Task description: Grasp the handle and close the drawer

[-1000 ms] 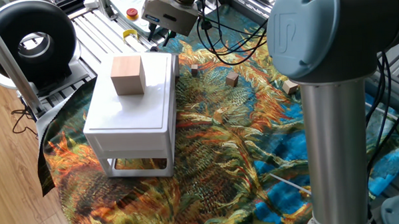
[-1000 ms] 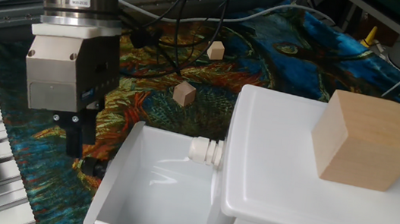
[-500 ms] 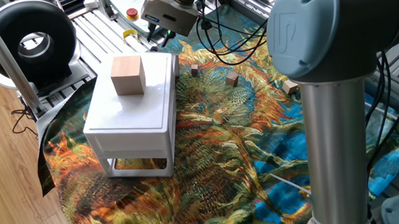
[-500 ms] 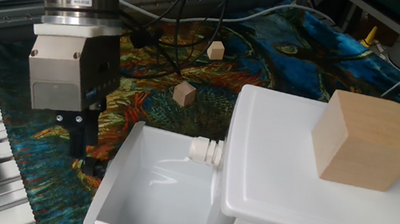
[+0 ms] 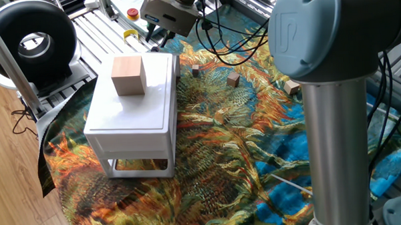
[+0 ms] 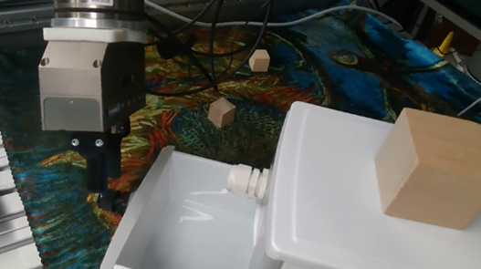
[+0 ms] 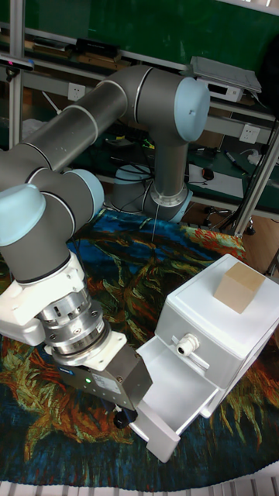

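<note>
Gripper (image 6: 103, 193) barely moved since earlier frame, now at front outer corner of open drawer (image 6: 176, 228). Jaws' state: partly open. Handle on drawer face hidden; lay below and just beside jaws. Wooden cube (image 6: 439, 169) sat atop cabinet (image 6: 341, 211).

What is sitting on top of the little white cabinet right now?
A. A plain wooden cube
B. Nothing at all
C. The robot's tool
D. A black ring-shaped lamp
A. A tan wooden cube rests on the flat top of the white cabinet, while the tool hangs beside the front of the pulled-out drawer, not over the top.
</note>
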Controlling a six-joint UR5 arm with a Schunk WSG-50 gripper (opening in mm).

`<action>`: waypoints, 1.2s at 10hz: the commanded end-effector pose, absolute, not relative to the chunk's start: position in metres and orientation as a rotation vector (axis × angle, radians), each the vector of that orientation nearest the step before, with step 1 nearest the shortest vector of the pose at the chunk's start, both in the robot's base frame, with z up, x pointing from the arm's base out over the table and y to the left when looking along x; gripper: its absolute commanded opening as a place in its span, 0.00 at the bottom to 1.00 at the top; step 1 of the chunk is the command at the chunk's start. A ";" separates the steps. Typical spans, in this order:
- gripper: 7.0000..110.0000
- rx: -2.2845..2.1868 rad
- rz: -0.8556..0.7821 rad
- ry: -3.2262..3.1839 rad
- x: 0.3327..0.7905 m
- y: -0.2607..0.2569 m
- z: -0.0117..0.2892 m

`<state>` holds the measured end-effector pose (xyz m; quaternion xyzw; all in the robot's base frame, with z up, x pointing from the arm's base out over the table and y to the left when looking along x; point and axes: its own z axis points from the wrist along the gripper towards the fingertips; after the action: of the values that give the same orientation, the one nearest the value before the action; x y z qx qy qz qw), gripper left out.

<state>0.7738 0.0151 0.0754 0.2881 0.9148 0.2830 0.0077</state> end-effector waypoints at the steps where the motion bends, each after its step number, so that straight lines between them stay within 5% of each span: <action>1: 0.36 0.899 0.902 2.855 0.774 0.016 0.079; 7: 0.36 0.880 0.896 2.829 0.768 0.015 0.096; 8: 0.15 0.873 0.895 2.835 0.767 0.015 0.096; 12: 0.15 0.879 0.893 2.843 0.765 0.015 0.095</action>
<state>0.7642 0.0146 0.0915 0.2805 0.9174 0.2817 0.0177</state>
